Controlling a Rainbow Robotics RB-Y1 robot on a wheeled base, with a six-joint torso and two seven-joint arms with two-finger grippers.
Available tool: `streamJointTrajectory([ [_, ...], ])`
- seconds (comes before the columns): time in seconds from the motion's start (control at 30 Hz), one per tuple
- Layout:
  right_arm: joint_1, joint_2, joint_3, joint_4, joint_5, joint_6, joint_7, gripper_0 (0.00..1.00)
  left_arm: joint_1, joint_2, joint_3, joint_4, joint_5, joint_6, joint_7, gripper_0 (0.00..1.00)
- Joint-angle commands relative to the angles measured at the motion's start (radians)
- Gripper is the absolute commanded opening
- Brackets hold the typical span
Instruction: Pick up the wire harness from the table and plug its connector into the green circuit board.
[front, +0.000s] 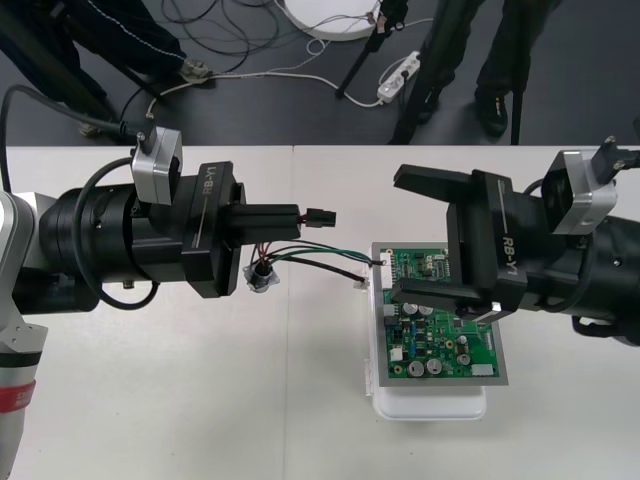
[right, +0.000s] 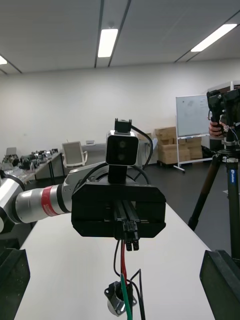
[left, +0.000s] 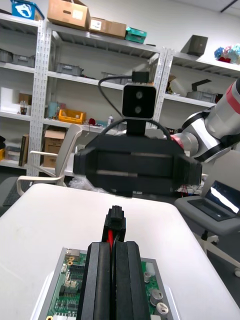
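Note:
My left gripper is shut on the harness just behind its small black plug, holding it above the table left of the green circuit board. Red, green and black wires hang down to the round metal socket dangling above the table. My right gripper stands open over the board's far half, facing the left one. In the left wrist view the plug sticks out past the shut fingers, above the board. In the right wrist view the plug and socket show below the left gripper.
The board sits on a white base at the table's right middle. A thin wire with a small white end reaches the board's left edge. Dark floor with cables lies beyond the table's far edge.

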Motion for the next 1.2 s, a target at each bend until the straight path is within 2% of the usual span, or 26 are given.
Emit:
streamJointTrajectory([
  [0.03, 0.059, -0.044, -0.135, -0.083, 0.096, 0.010, -0.201, 1.00, 0.011, 0.030, 0.032, 0.071, 0.049, -0.099, -0.165, 0.00],
  [0.4, 0.171, -0.100, -0.311, -0.161, 0.345, 0.024, -0.496, 1.00, 0.009, 0.032, 0.030, 0.235, 0.061, -0.191, -0.328, 0.00],
  [0.63, 0.225, -0.129, -0.388, -0.186, 0.527, -0.014, -0.620, 1.00, 0.009, 0.032, 0.029, 0.335, 0.060, -0.191, -0.421, 0.00],
  [0.87, 0.263, -0.127, -0.509, -0.186, 0.733, -0.212, -0.740, 1.00, 0.009, 0.032, -0.017, 0.441, 0.060, -0.191, -0.552, 0.00],
  [1.2, 0.265, -0.130, -0.548, -0.158, 1.007, -0.424, -0.746, 1.00, -0.002, 0.032, -0.086, 0.579, 0.060, -0.191, -0.717, 0.00],
])
